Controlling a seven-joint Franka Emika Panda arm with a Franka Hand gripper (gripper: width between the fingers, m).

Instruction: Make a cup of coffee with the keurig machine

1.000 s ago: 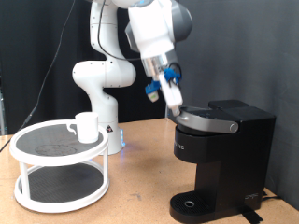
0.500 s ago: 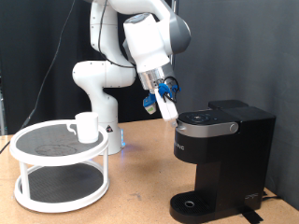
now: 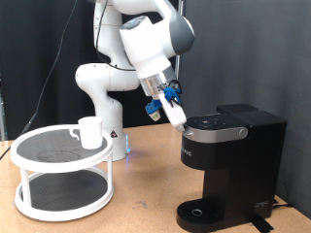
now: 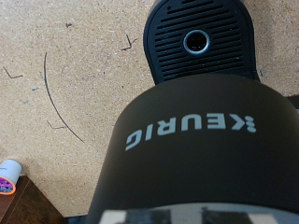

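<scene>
The keurig machine (image 3: 228, 160) stands at the exterior view's right with its rounded lid down. My gripper (image 3: 176, 116) hangs just left of the lid's front edge, a little above it, fingers together and empty. The white cup (image 3: 90, 131) sits on the top tier of the white round stand (image 3: 60, 173) at the left, far from the gripper. The wrist view looks down on the keurig machine (image 4: 192, 126), its black lettered front and its round drip tray (image 4: 198, 42). The gripper does not show in the wrist view.
The robot's white base (image 3: 107, 92) stands behind the stand. A small round white object (image 4: 7, 175) lies on the wooden table (image 4: 65, 56) near its edge. Black curtains close off the back.
The lid, pressed partly down a second ago, is now fully shut. The gripper has come down a little and moved slightly left.
</scene>
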